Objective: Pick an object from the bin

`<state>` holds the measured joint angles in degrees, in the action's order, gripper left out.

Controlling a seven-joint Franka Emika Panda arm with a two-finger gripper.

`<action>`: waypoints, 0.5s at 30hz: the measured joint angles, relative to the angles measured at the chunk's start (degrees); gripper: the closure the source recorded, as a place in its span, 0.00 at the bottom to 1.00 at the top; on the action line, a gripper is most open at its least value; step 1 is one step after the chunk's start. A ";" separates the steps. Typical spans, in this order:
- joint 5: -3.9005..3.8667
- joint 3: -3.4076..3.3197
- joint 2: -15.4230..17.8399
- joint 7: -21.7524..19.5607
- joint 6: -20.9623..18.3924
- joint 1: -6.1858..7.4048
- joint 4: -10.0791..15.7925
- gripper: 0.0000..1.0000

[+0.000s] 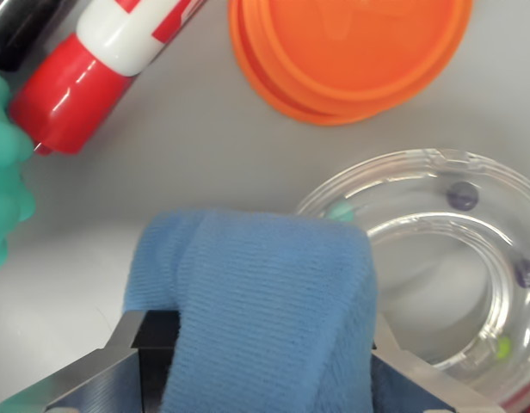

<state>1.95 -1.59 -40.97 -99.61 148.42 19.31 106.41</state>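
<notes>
Blue cloth (265,310) fills the gap between my gripper (256,379) fingers, which are clamped on its fold at the bottom of the frame. I judge a straight, slow lift best, so it clears the clear plastic ring (471,258) it overlaps. Orange lid (351,52), red-capped marker (84,77) and a green object (5,172) crowd the grey bin floor (205,146).

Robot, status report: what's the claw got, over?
Claw shut on blue ribbed cloth. Clear plastic ring touching cloth's right side. Orange round lid, red-capped tube clear.
</notes>
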 joint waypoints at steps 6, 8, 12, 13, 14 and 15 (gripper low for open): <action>0.00 -0.04 2.14 0.00 -1.49 0.01 0.57 1.00; 0.00 -0.06 2.94 0.00 -2.11 0.02 0.84 1.00; -0.01 -0.12 4.70 0.00 -3.42 0.06 1.32 1.00; -0.01 -0.13 4.93 0.00 -3.59 0.06 1.37 1.00; -0.02 -0.15 5.37 0.00 -3.96 0.08 1.47 1.00; -0.02 -0.16 5.81 0.00 -4.36 0.09 1.56 1.00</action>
<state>1.93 -1.76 -35.17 -99.61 144.06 19.40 107.97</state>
